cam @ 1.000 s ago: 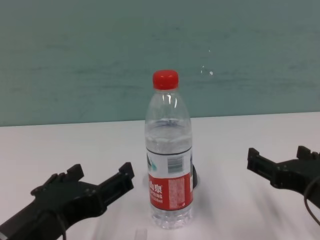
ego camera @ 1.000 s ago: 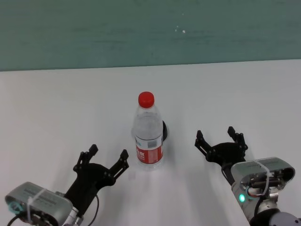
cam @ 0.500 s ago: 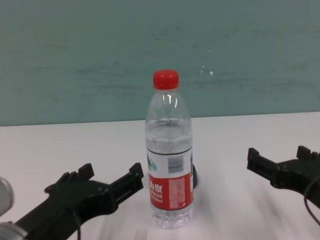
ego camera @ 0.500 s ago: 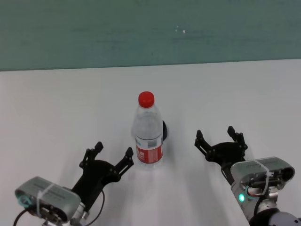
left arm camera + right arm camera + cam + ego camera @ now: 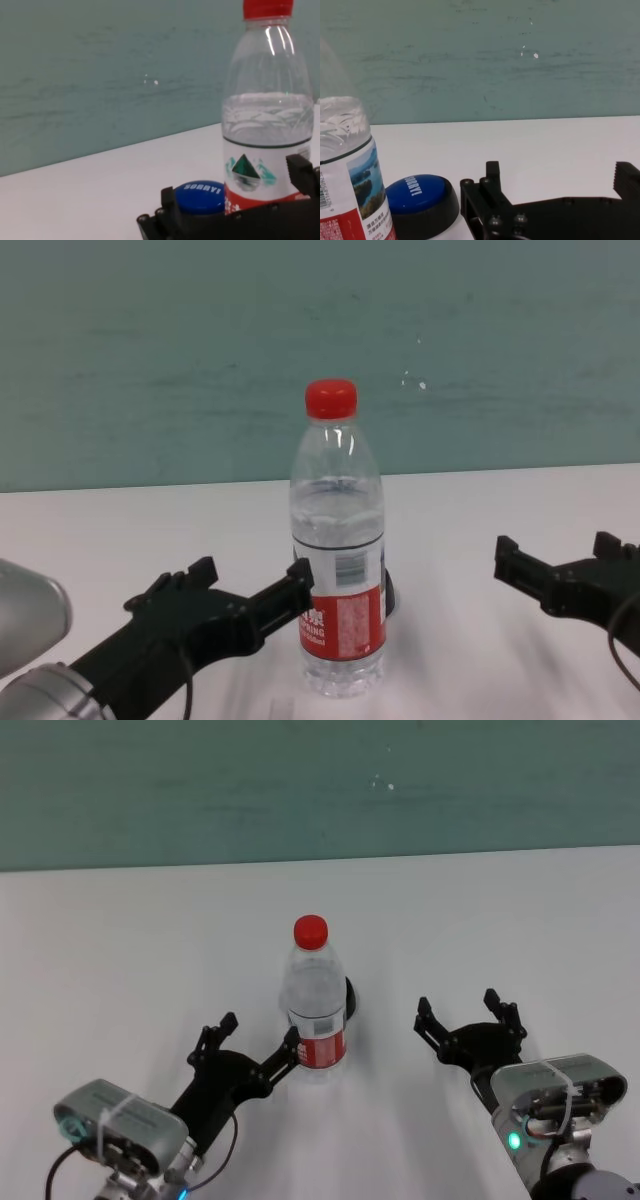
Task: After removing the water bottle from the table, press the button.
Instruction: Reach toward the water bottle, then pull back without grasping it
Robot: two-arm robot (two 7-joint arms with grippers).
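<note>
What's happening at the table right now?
The left claw, open, is at the base of the upright water bottle on the table, one finger at its label, not yet gripping. The blue button sits just behind the bottle, unpressed. The right claw rests open off to the right.

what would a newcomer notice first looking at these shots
The tall clear water bottle with its red cap stands upright mid-table, and the blue button sits right behind it, mostly hidden in the head view. The left gripper, fingers open, is right beside the bottle's label on its left, one fingertip at it. The right gripper is held open above the white table, off to the bottle's right.
</note>
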